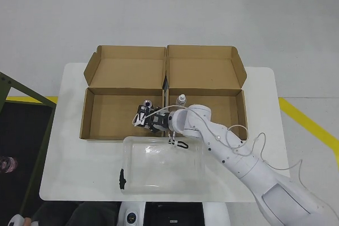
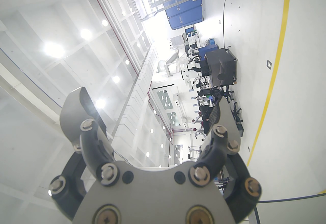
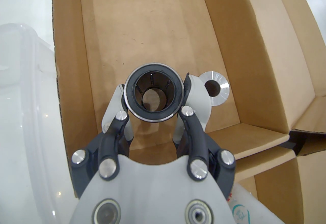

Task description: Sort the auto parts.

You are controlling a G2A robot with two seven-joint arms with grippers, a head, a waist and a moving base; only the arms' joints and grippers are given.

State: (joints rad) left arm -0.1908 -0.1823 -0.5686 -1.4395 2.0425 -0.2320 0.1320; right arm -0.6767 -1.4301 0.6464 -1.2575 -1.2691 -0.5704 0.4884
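The round black bearing [image 3: 152,114] is squeezed tight in the right gripper [image 3: 154,93], over the left cardboard box [image 3: 142,18]. A shiny ring [image 3: 219,88] lies just beside it. The left gripper [image 2: 152,102] is spread wide, holding nothing.

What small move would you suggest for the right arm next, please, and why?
Probably lower the right gripper slightly and open its jaws: it holds the black bearing over the bare floor of the cardboard box, beside a silver flanged part already lying there.
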